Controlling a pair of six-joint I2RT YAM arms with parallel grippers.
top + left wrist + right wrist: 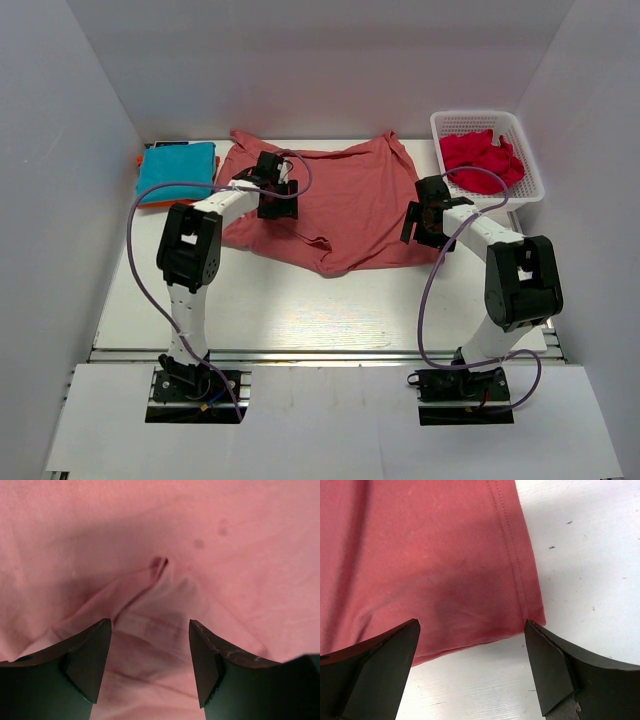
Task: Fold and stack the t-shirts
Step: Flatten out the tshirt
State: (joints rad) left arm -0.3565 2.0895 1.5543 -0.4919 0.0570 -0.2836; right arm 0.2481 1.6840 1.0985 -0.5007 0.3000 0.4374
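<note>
Salmon-red t-shirt point(350, 205) lies spread across the bench point(300, 310) — left claw point(149, 625) released above a crease, right claw point(471, 625) released wide over its right hem corner — neither grasping anything.

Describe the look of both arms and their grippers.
The left arm and right arm have white links with bulky black joint housings, mounted on black base plates. A purple cable loops loosely along each. The left gripper and right gripper have dark, wedge-shaped fingers with tapered tips.

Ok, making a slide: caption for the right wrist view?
Open right gripper over a hemmed corner of the salmon tee on the table.
</note>
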